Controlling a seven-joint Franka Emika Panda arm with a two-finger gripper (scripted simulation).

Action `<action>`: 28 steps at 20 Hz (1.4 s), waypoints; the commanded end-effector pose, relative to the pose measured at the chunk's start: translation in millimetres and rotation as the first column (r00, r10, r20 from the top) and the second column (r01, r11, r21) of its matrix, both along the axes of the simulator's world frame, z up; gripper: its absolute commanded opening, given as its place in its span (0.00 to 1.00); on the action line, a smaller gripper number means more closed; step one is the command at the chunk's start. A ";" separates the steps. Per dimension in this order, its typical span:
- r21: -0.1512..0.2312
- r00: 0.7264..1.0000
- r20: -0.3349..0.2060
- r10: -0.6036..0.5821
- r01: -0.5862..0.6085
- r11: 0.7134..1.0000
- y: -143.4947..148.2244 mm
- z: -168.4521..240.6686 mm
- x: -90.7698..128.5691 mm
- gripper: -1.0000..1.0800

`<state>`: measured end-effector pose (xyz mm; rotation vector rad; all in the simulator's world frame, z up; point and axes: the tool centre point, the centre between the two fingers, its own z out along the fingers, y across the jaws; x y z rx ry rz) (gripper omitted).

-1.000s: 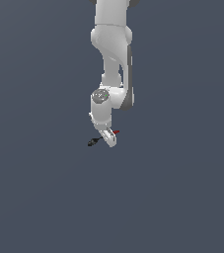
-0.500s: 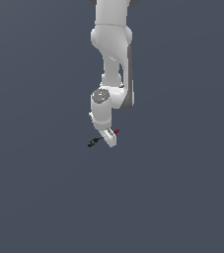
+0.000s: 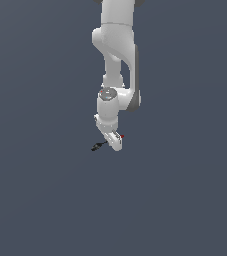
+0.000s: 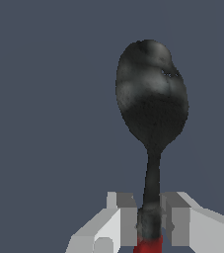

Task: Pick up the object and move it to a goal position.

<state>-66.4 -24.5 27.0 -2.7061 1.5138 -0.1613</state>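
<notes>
In the exterior view, the white jointed robot arm (image 3: 116, 60) is reaching down over a plain grey-blue ground, and its white two-fingered gripper (image 3: 113, 141) is grasping the small slender spoon with a black head and red handle (image 3: 101, 145), whose long axis is running slantwise, black head jutting toward the exterior view's left and a speck of red showing on the other side. The wrist view is showing what that one cannot: the glossy oval black bowl (image 4: 151, 104) pointing away from the camera, the thin black stem pinched between two grey finger pads (image 4: 126, 220), and the red handle starting just behind them.
</notes>
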 end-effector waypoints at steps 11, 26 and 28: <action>-0.038 0.963 0.266 -0.052 0.064 0.997 47.6 51.0 68.8 0.00; -0.063 0.844 0.529 -0.087 0.142 0.988 96.0 122.5 128.2 0.00; -0.065 0.824 0.560 -0.090 0.152 0.986 102.1 132.5 134.4 0.00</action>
